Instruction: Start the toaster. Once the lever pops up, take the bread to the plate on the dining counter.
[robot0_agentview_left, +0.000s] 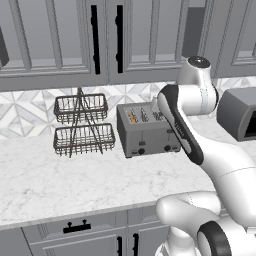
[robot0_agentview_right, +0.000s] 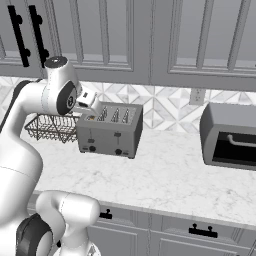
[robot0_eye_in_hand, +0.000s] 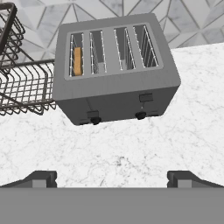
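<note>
The grey four-slot toaster (robot0_agentview_left: 147, 131) (robot0_agentview_right: 111, 131) (robot0_eye_in_hand: 114, 83) stands on the wall counter against the tiled backsplash. The bread (robot0_eye_in_hand: 77, 61) (robot0_agentview_left: 132, 117) is a tan slice sitting low in the leftmost slot. On the toaster's front, the left lever (robot0_eye_in_hand: 92, 114) sits just above its knob, while the right lever (robot0_eye_in_hand: 145, 97) is higher. My gripper (robot0_eye_in_hand: 113, 179) is open and empty. It hovers above and in front of the toaster, looking down on it. The hand (robot0_agentview_right: 87, 100) sits about midway along the toaster's width. The plate and the dining counter are out of view.
A two-tier wire basket rack (robot0_agentview_left: 82, 125) (robot0_agentview_right: 52, 127) (robot0_eye_in_hand: 22, 83) stands close to the toaster's left. A dark grey oven box (robot0_agentview_left: 240, 112) (robot0_agentview_right: 232, 135) sits further right. Wall cabinets (robot0_agentview_left: 60, 40) hang overhead. Marble counter (robot0_agentview_left: 65, 180) stretches in front.
</note>
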